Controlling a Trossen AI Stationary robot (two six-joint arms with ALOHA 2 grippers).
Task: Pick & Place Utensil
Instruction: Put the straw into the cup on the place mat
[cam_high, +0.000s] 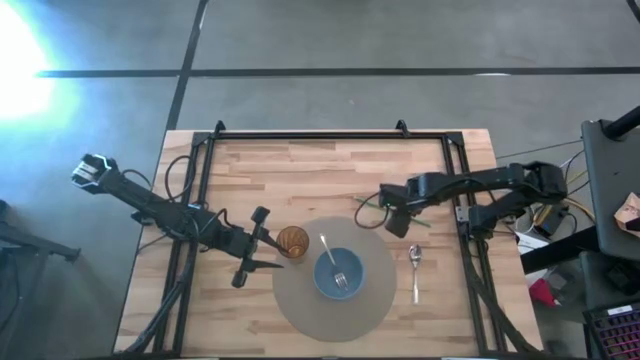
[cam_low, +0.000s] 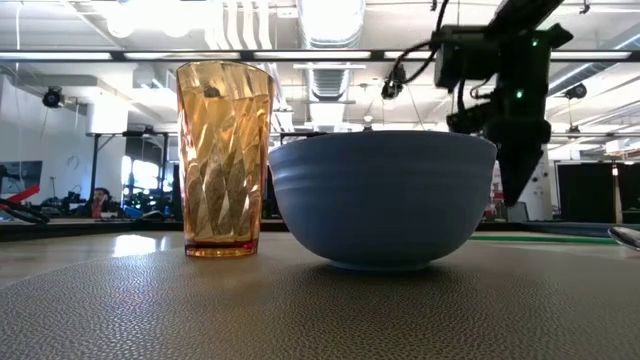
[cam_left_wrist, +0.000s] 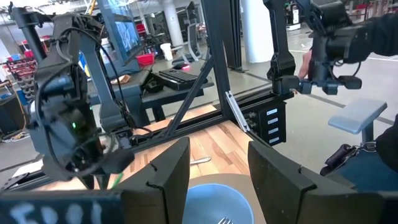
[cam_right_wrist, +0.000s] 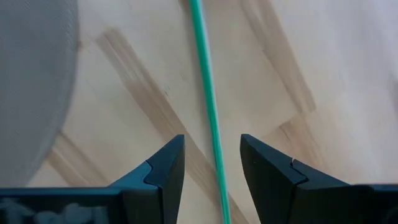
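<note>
Now spoon (cam_high: 415, 272) flat on bench near right edge, just beside mat (cam_high: 300, 308); right gripper (cam_high: 397, 226) part open, empty, apart from spoon, toward far edge.

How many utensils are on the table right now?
2: a fork resting in the blue bowl on the round mat, and a spoon on the wood just right of the mat. None seems hidden.

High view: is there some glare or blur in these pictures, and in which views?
High view: strong white glare burns out the floor at the upper left corner; the wooden table is evenly lit. Low view: ceiling lamps glare, the blue bowl is sharp. Right wrist view: the green line looks softly blurred.
</note>
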